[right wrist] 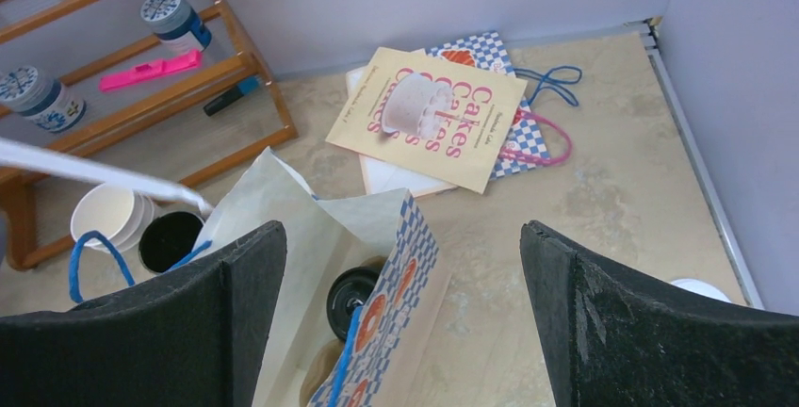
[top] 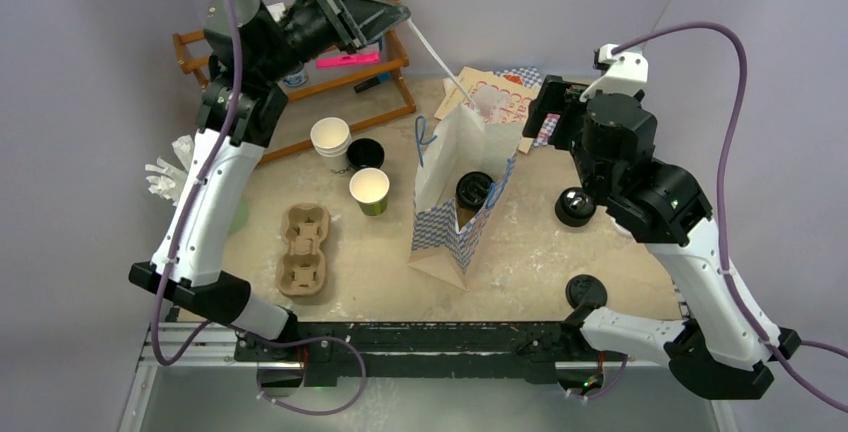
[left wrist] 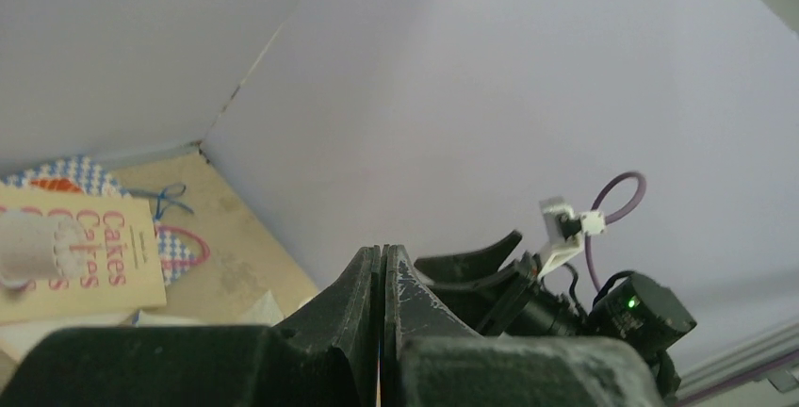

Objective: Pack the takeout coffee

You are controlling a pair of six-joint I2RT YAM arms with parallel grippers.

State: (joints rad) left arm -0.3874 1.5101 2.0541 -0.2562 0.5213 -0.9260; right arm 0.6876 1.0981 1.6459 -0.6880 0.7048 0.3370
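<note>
The coffee (top: pixel 474 190) sits inside the open bag (top: pixel 440 237) at the middle of the table (top: pixel 520 252), with only its black lid showing. The right gripper (right wrist: pixel 400 266) hangs over the bag's right side with its jaws spread wide and nothing between them, while the left gripper (left wrist: pixel 383 270), pressed tightly closed, is raised above the rack (top: pixel 390 115) at the far left corner. Left of the bag stand stacked white cups (top: pixel 330 138), an open black cup (top: pixel 365 154) and a green cup (top: pixel 369 191) with a bare white inside. An empty carrier (top: pixel 304 249) lies nearer the front edge, and a spare lid (top: pixel 575 207) lies right of the bag.
</note>
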